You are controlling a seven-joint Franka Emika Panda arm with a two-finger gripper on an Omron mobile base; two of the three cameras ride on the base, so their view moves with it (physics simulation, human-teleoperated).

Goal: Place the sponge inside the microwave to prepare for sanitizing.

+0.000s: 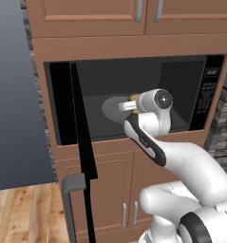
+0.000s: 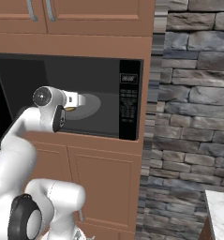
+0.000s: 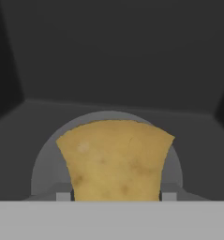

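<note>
The sponge (image 3: 114, 159), a yellowish-tan block, is carried in the robot's claw (image 1: 126, 107), pinched between the fingers and held just above the round grey turntable plate (image 3: 43, 168) inside the microwave (image 1: 206, 90). The black glass door (image 1: 84, 142) stands swung open with its grey bar handle (image 1: 70, 199) low at the front. The carry into the dark cavity looks all but done; what appears left is to lower the block, release it onto the plate and draw the arm back out.
</note>
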